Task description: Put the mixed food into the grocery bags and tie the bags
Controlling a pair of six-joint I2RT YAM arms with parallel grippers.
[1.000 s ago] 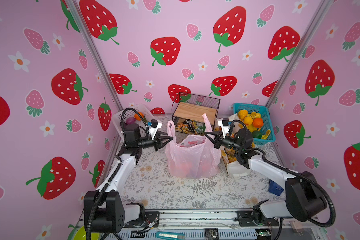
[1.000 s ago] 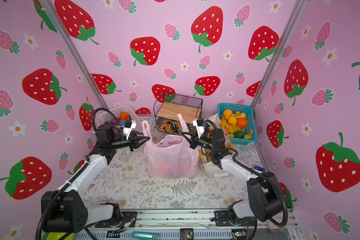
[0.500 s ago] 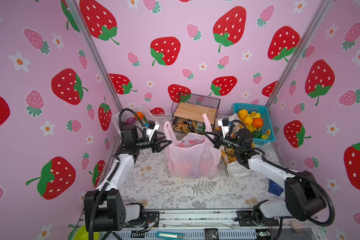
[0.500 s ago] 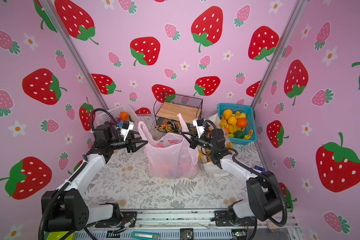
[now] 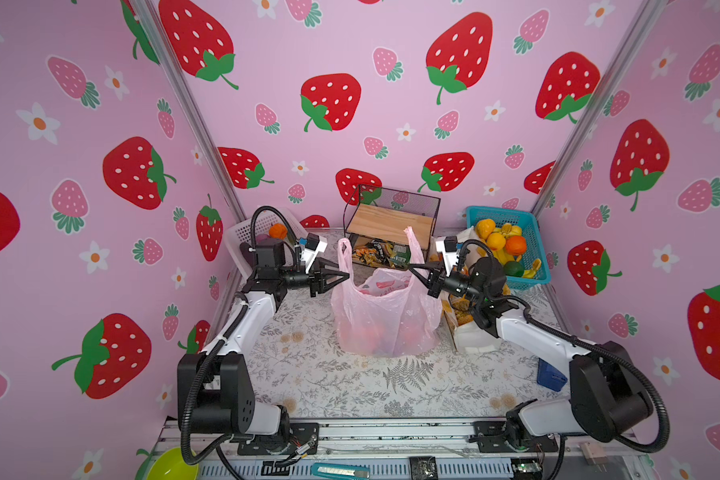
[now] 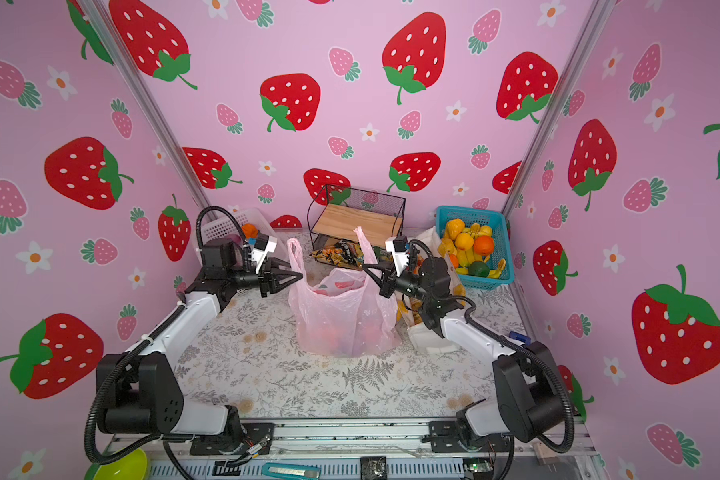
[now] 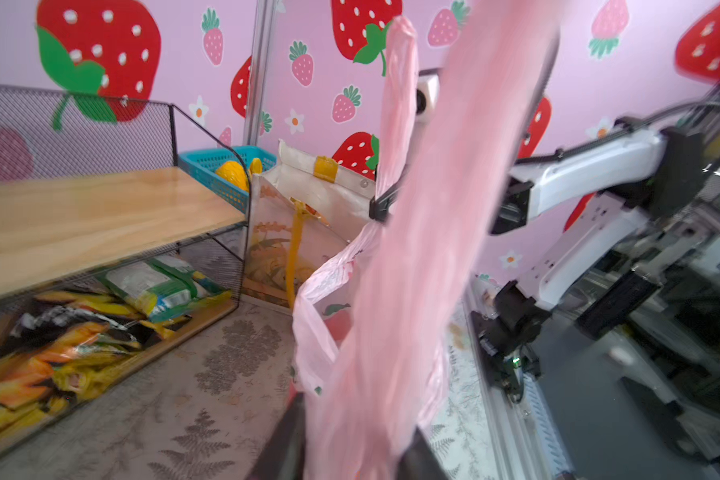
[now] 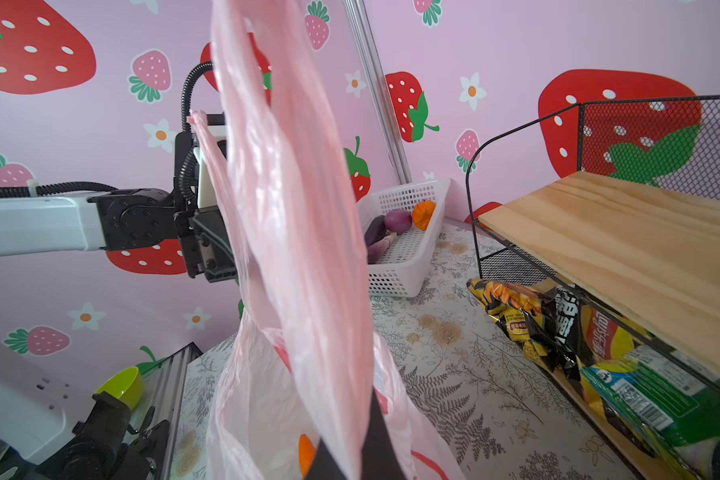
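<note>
Glossy, translucent plastic bag (image 5: 385,320)

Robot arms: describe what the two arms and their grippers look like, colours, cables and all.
Both the left arm and right arm have glossy white links between chunky black joints. A black ribbed cable loops outside each one. The left gripper and right gripper are black, tapering to a point, each topped by a small white camera box.

Both top views overlook the table (image 5: 329,386); wrist cameras closely share the pink bag (image 7: 425,232).

Strawberry-print pink walls (image 5: 391,45), fern-patterned tabletop (image 5: 350,386)
</note>
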